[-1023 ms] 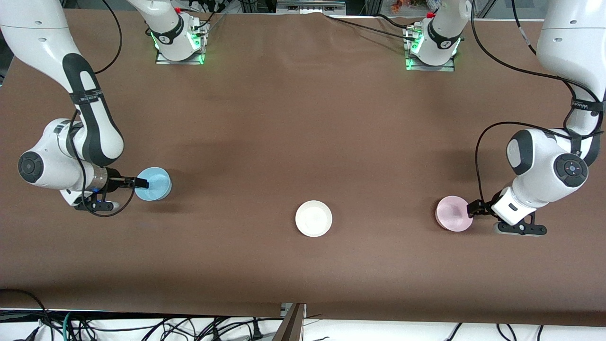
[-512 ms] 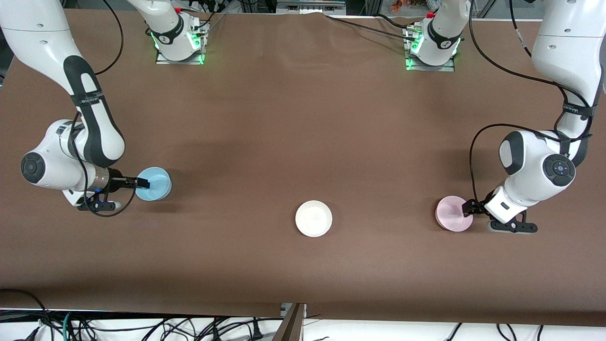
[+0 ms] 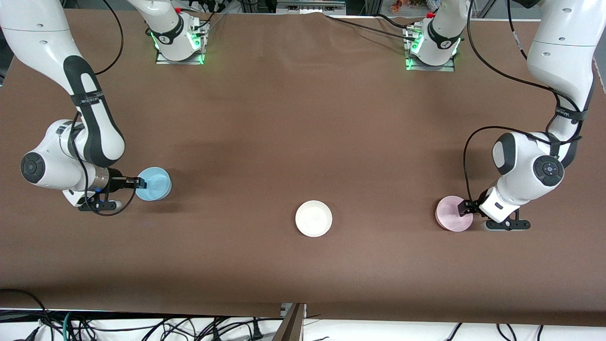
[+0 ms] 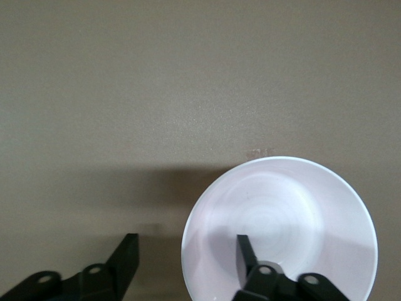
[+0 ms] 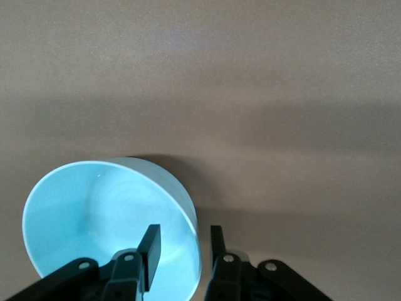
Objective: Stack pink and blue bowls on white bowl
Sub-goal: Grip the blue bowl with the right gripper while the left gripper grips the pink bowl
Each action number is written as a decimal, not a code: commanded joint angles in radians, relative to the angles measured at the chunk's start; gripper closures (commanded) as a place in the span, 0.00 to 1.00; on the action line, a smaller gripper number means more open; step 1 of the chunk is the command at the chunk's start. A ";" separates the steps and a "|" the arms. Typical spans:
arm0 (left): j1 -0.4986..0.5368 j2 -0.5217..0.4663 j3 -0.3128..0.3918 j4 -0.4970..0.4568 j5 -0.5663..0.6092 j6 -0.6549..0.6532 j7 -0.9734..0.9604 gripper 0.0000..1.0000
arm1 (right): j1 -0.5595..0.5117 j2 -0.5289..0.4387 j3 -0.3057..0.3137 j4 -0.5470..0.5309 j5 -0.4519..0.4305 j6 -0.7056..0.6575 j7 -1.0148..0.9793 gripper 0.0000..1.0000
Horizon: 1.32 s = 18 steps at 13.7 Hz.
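Wide brown cloth-covered bench (image 3: 303, 118), seen from above. Two white robot arms reaching down, one at each end.

Three small round smooth bowls, upright and well apart in a loose row:
- glossy white bowl (image 3: 313, 218) mid-bench, untouched, a little nearer the front camera than the other two
- pale pink bowl (image 3: 450, 215) toward the left arm's end
- light sky-blue bowl (image 3: 158, 182) toward the right arm's end

Left tool (image 3: 463, 208) low at the pink bowl's rim, on the side toward the left arm's end. Seen from the left wrist: fingers wide apart, one finger (image 4: 245, 251) inside the pink bowl (image 4: 282, 219), the other out over bare bench, nothing clamped.

Right tool (image 3: 139, 182) low at the blue bowl's rim. Seen from the right wrist: fingers fairly close together astride the wall of the blue bowl (image 5: 100, 213), one finger (image 5: 150, 241) inside, one outside, a gap showing on the inner side, not gripped.
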<state>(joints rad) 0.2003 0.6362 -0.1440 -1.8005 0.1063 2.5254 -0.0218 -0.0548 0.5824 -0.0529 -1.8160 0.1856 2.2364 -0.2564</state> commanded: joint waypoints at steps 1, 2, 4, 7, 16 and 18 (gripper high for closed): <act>0.007 -0.009 -0.008 -0.017 0.012 0.016 -0.017 0.37 | -0.011 -0.012 0.007 -0.008 0.025 -0.017 -0.035 0.84; 0.007 -0.010 -0.008 -0.017 0.012 0.016 -0.017 0.40 | -0.011 -0.012 0.007 -0.008 0.025 -0.018 -0.035 0.89; 0.007 -0.012 -0.009 -0.017 0.012 0.015 -0.017 0.45 | -0.011 -0.012 0.007 -0.008 0.025 -0.018 -0.055 0.98; 0.007 -0.015 -0.012 -0.017 0.013 0.012 -0.015 0.53 | -0.011 -0.012 0.008 -0.003 0.025 -0.053 -0.061 1.00; 0.005 -0.030 -0.014 -0.010 0.013 0.004 -0.017 0.67 | 0.007 -0.019 0.015 0.127 0.069 -0.228 -0.047 1.00; 0.005 -0.030 -0.014 -0.013 0.013 0.004 -0.012 0.73 | 0.021 -0.019 0.015 0.148 0.069 -0.244 -0.049 1.00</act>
<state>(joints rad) 0.2002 0.6227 -0.1520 -1.8022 0.1063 2.5309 -0.0272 -0.0457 0.5761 -0.0389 -1.6846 0.2336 2.0250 -0.2885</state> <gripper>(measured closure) 0.687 0.974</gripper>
